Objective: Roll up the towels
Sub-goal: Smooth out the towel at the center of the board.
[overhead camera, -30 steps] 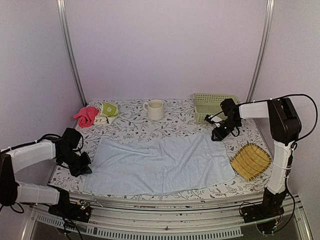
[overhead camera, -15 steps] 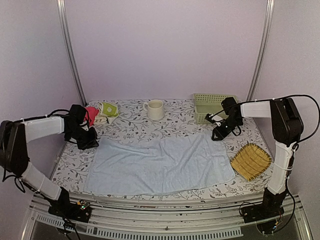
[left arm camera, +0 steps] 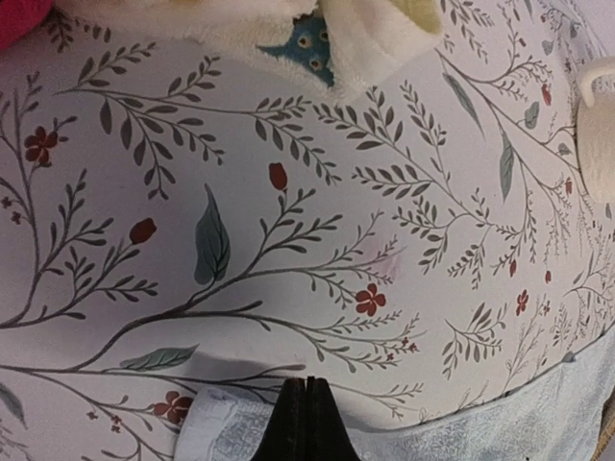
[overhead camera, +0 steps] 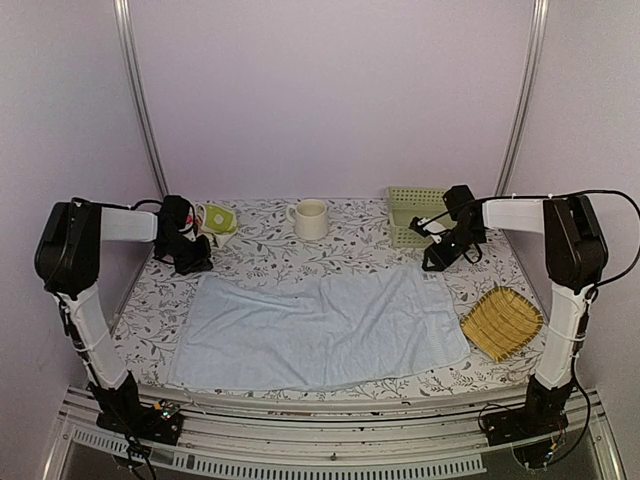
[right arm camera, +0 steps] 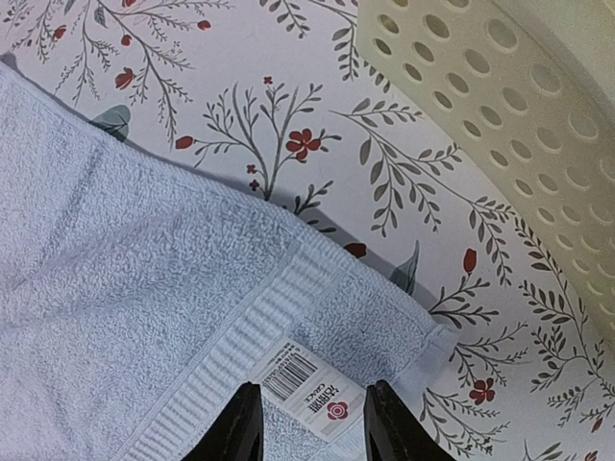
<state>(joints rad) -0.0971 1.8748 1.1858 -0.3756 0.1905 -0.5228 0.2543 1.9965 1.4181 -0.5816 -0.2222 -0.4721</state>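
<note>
Diff vs a second ago: the left arm has swung from the tabletop's left edge up toward its far-left corner. The left claw (overhead camera: 194, 264) now sits at the far-left corner of the long pale blue terry towel (overhead camera: 320, 330). The right claw (overhead camera: 437, 258) has barely shifted and is still at that towel's far-right corner. The towel is unchanged: spread flat, unrolled, across the middle of the floral-print tabletop (overhead camera: 270, 255).

The small yellow-green and cream patterned towel (overhead camera: 216, 220) lies bunched near the far-left corner, just beyond the left arm.

Also on the tabletop:
- Cream mug (overhead camera: 310, 218), far edge centre.
- Pale green perforated plastic basket (overhead camera: 420, 212), far right.
- Yellow woven bamboo tray (overhead camera: 503, 322), right edge.

Wrist views only:
- Left wrist: claw fingers pressed together, nothing between them, tips over the towel's corner hem. A pink cloth (left arm camera: 19, 12) shows at top left, hidden by the arm in the top view.
- Right wrist: claw partly open, fingers straddling the corner, with a white barcode label (right arm camera: 307, 389) between them. Contact with the cloth can't be told.
</note>
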